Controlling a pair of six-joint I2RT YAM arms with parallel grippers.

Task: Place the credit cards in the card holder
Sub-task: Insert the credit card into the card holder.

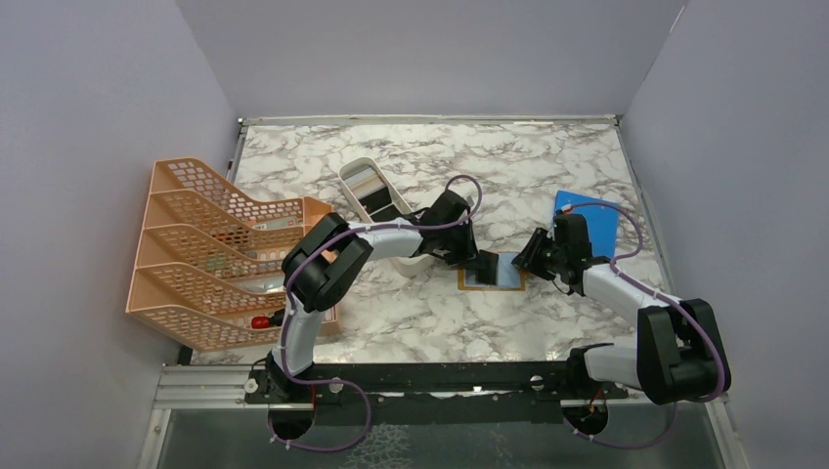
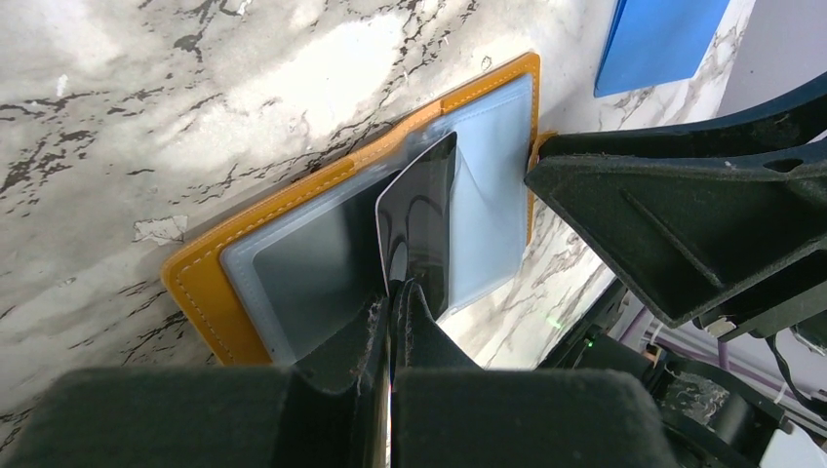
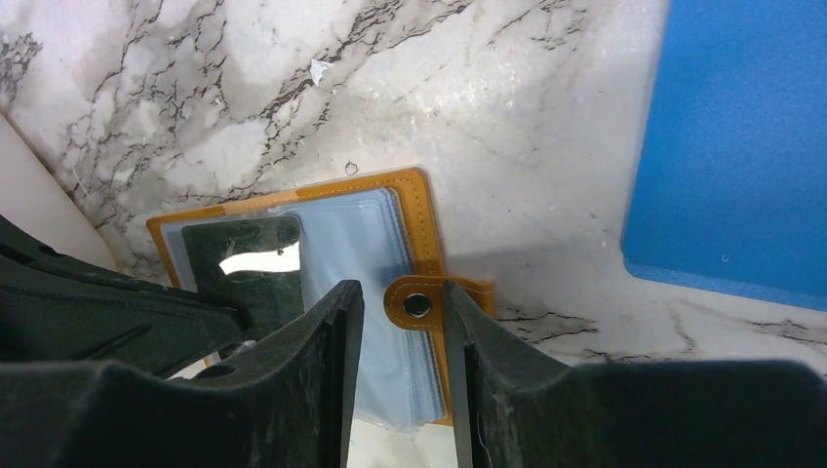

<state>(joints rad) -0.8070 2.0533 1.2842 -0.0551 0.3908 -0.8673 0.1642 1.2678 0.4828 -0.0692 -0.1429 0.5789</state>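
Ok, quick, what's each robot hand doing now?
Left gripper: shut on a glossy black plastic card.
Right gripper: open, straddling the snap tab of the orange leather card holder.

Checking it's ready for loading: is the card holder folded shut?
No: the card holder lies opened flat, clear pockets up, with the left gripper pinching a black card over them.

left black two-finger gripper (image 2: 392, 291) is pinching shut on thin black glossy plastic card (image 2: 421, 219) | left arm (image 1: 332, 259) is bending at elbow, reaching right | right black two-finger gripper (image 3: 402, 304) is hovering low, jaws parted | right arm (image 1: 626, 288) is reaching left, facing the left one
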